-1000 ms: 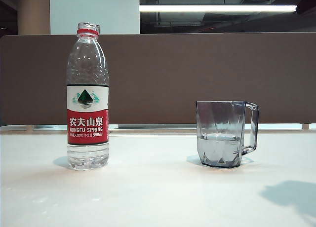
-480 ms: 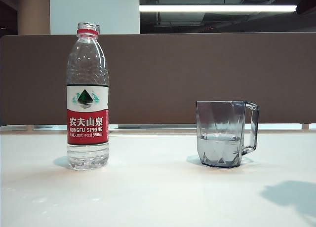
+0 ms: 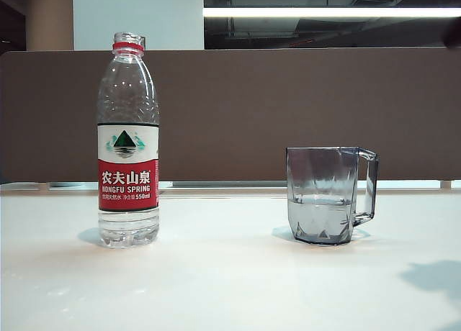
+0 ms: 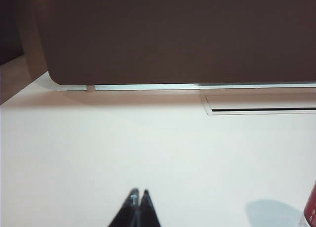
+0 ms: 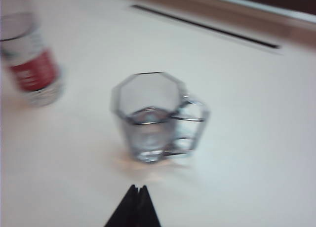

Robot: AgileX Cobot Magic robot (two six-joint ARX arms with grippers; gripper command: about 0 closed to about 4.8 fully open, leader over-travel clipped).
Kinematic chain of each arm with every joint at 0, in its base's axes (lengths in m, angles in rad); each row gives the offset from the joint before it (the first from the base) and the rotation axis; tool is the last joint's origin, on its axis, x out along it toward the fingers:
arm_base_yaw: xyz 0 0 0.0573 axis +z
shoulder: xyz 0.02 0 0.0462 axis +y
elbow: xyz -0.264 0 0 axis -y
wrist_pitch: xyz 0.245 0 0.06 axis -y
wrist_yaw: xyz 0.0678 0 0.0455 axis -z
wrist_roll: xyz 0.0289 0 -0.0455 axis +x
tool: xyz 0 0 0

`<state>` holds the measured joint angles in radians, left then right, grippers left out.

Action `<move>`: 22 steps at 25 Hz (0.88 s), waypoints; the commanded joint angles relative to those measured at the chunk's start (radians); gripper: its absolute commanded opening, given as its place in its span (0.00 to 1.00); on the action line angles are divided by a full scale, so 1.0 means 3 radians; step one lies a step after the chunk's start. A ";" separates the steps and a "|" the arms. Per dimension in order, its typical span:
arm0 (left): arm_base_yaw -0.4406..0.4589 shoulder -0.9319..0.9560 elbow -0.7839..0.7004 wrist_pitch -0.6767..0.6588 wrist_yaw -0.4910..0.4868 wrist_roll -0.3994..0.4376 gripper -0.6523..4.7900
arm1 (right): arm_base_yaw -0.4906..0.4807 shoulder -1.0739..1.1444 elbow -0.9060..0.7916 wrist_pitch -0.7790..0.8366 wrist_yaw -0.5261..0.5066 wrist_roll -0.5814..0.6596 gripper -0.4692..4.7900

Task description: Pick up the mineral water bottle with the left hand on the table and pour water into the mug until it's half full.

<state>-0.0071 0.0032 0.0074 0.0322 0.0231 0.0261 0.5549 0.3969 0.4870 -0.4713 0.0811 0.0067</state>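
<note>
1. Low over the bare white tabletop (image 4: 148,153), the left gripper (image 4: 138,193) is seen with its black fingertips pressed together and nothing pinched; only a red sliver of the bottle's label shows at the edge of its wrist view.
2. Off to the right of the mug, the right gripper (image 5: 138,188) is likewise pressed together and empty.
3. The tall clear ribbed mineral water bottle with the red-and-white label (image 3: 127,140) is left standing upright and uncapped, well apart from the smoky-grey faceted transparent mug (image 3: 324,194), in which water stands at roughly the halfway mark.
4. The pour is judged finished; little beyond drawing both arms clear is called for.
</note>
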 commanded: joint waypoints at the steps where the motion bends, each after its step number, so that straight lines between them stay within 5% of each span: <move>1: -0.0005 0.0003 0.0010 0.0020 0.0000 0.0010 0.11 | -0.0266 -0.0268 -0.0451 0.0930 0.0086 -0.0003 0.09; 9: -0.0005 0.0003 0.0010 0.0020 0.0000 0.0010 0.11 | -0.1141 -0.0944 -0.1166 0.1514 0.0072 -0.0212 0.09; 22: -0.0005 0.0003 0.0010 0.0022 0.0000 0.0010 0.11 | -0.1667 -0.1321 -0.1568 0.1874 0.0072 -0.0211 0.09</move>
<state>-0.0074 0.0036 0.0074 0.0322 0.0235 0.0265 0.0574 0.0032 0.0204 0.0196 0.1040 -0.0532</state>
